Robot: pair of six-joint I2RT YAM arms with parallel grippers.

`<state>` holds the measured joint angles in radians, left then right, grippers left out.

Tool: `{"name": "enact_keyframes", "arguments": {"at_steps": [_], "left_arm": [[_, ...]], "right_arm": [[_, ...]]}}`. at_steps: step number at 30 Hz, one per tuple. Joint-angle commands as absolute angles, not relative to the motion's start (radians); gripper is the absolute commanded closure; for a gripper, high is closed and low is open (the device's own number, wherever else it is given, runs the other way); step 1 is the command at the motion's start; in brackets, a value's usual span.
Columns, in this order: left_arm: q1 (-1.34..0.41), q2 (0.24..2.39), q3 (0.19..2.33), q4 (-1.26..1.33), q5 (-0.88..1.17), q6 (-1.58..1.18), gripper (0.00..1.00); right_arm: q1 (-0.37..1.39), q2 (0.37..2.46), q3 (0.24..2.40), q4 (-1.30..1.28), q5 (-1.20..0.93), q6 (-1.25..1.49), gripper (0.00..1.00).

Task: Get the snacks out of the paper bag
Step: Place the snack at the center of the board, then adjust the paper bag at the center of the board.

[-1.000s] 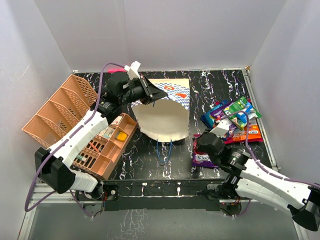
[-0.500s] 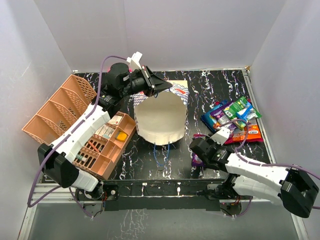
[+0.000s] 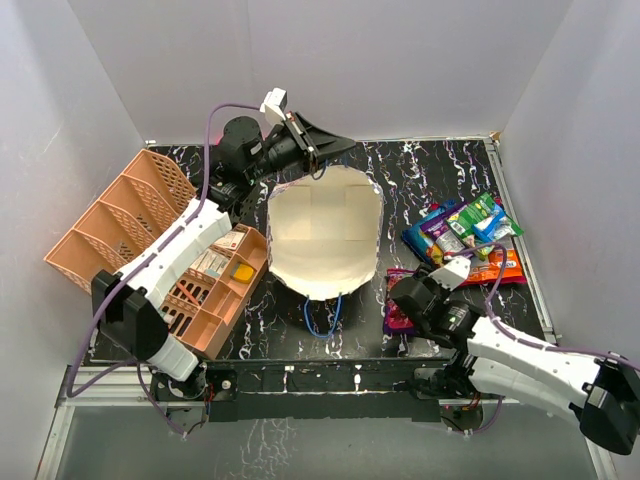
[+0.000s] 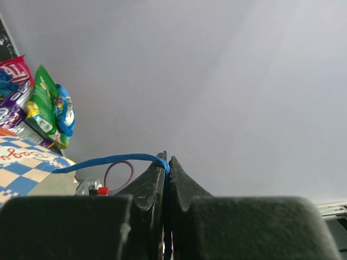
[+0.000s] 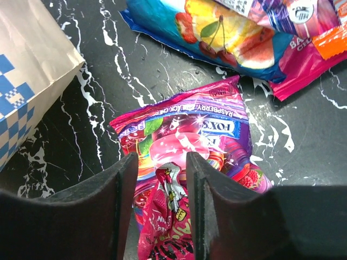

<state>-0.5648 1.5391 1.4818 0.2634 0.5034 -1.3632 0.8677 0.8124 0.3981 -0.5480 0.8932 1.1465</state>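
Observation:
The paper bag point(image 3: 325, 235) hangs tilted, its open mouth towards the top camera; only cream inside walls show. My left gripper point(image 3: 343, 148) is above the bag's far rim, shut on its blue cord handle point(image 4: 108, 160). The bag's chequered band point(image 4: 21, 170) shows below it. The other handle point(image 3: 322, 318) hangs at the near side. My right gripper point(image 5: 161, 162) is open low over the table, with a crumpled magenta snack packet point(image 5: 171, 216) between its fingers. That packet lies on a purple packet point(image 5: 190, 130). More snacks point(image 3: 465, 235) are piled at the right.
A peach latticed basket point(image 3: 115, 215) leans at the left, and a second peach tray point(image 3: 215, 290) with bottles lies next to the bag. A blue fruit-print packet point(image 5: 217, 27) lies just beyond the purple one. The bag's corner point(image 5: 32, 70) is left of my right gripper.
My left gripper has risen and moved back with the cord, tipping the bag so its mouth faces up. My right gripper has shifted slightly over the purple packet.

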Motion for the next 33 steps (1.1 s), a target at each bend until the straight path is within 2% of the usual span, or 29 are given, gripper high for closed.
{"name": "enact_keyframes", "arguments": {"at_steps": [1, 7, 11, 19, 33], "left_arm": [[-0.560, 1.564, 1.554, 0.416, 0.479, -1.447, 1.00], [-0.551, 1.592, 1.558, 0.374, 0.361, -1.451, 1.00], [-0.523, 1.639, 1.548, 0.449, 0.312, -1.498, 1.00], [-0.435, 1.750, 1.549, 0.557, 0.322, -1.636, 1.00], [-0.301, 1.791, 1.612, 0.455, 0.299, -1.621, 1.00]], "right_arm": [[0.862, 0.740, 0.451, -0.506, 0.950, 1.029, 0.53], [0.863, 0.606, 0.496, -0.425, 0.904, 0.789, 0.44], [0.861, 0.557, 0.511, -0.375, 0.849, 0.716, 0.43], [0.862, 0.557, 0.522, -0.383, 0.776, 0.685, 0.41], [0.863, 0.616, 0.529, -0.331, 0.647, 0.621, 0.38]]}}
